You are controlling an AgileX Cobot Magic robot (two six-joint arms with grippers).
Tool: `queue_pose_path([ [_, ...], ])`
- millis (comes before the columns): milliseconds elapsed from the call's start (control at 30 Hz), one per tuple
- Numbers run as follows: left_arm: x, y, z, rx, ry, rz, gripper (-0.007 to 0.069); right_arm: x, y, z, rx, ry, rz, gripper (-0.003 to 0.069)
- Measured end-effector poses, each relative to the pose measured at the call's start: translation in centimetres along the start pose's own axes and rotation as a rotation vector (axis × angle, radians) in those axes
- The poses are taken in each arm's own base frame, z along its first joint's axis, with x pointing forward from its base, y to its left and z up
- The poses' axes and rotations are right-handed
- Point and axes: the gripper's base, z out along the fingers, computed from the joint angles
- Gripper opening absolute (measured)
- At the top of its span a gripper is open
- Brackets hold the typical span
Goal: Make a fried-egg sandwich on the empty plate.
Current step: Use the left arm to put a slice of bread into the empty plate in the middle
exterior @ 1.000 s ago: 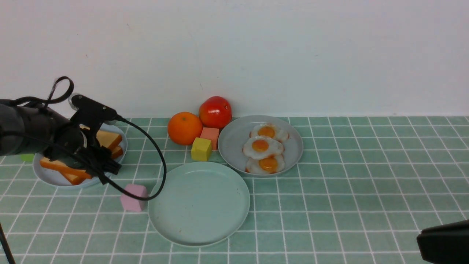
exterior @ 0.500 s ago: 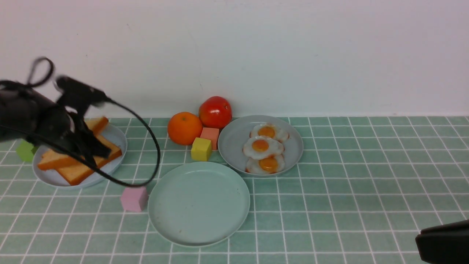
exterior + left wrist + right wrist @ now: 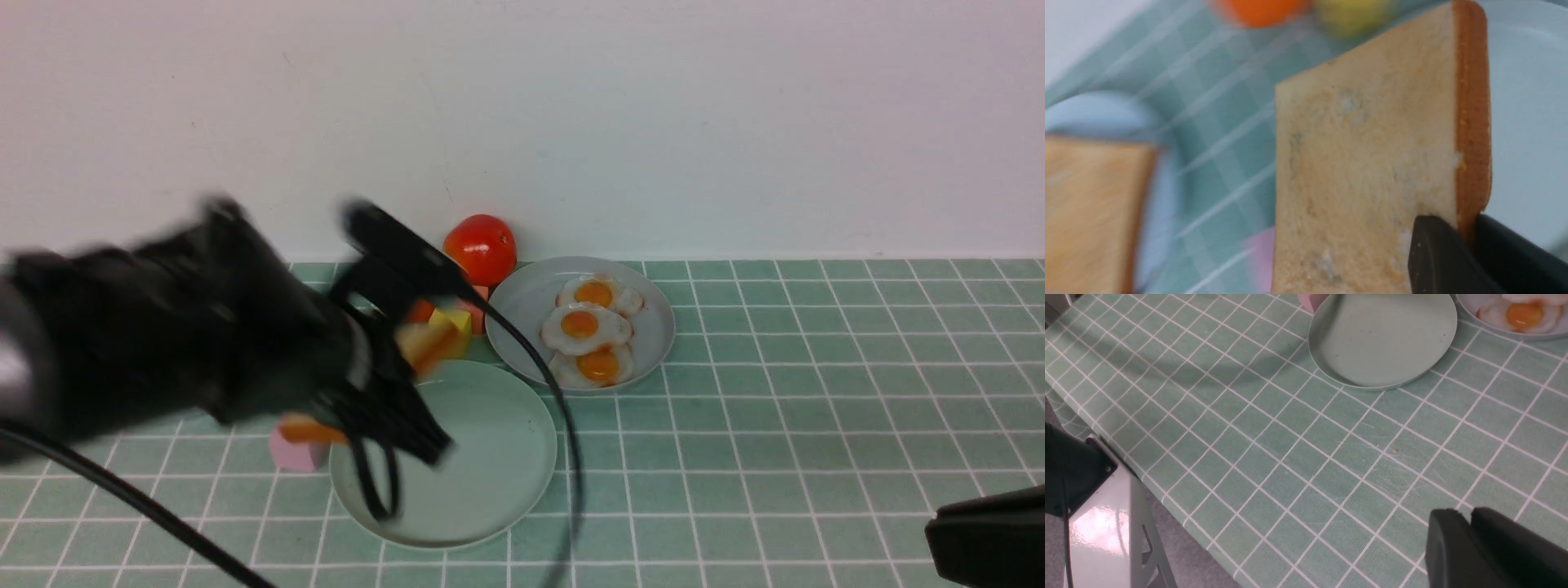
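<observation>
Left end effector (image 3: pixel 1468 228) clamps a toast slice (image 3: pixel 1363 163) by its crust, above the mint plate (image 3: pixel 498 441) near its 10 o'clock rim. Fried eggs (image 3: pixel 580 324) sit on the grey plate (image 3: pixel 522 318) across its middle. Right end effector (image 3: pixel 1470 516) is narrow, empty.

Even bright light, motion-blurred left arm (image 3: pixel 180 335)

Golden toast slice (image 3: pixel 1363 155), pinched by its crust, above the mint plate (image 3: pixel 500 459).
</observation>
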Motion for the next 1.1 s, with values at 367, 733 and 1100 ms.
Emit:
queue_pose_path([
  [367, 0.0, -4.5, 4.4, 0.026, -0.009, 0.148, 0.0066, 0.4, 0.2, 0.0, -0.025, 0.047, 0.004, 0.0099],
  [733, 0.1, -4.6, 4.8, 0.027, -0.005, 0.15, 0.0411, 0.4, 0.0, 0.0, 0.002, 0.041, 0.094, 0.0303],
  [1100, -1.0, -3.8, -7.9, 0.114, -0.165, -0.143, 0.0519, -2.2, -2.6, 4.2, 0.056, 0.049, 0.166, 0.0392],
])
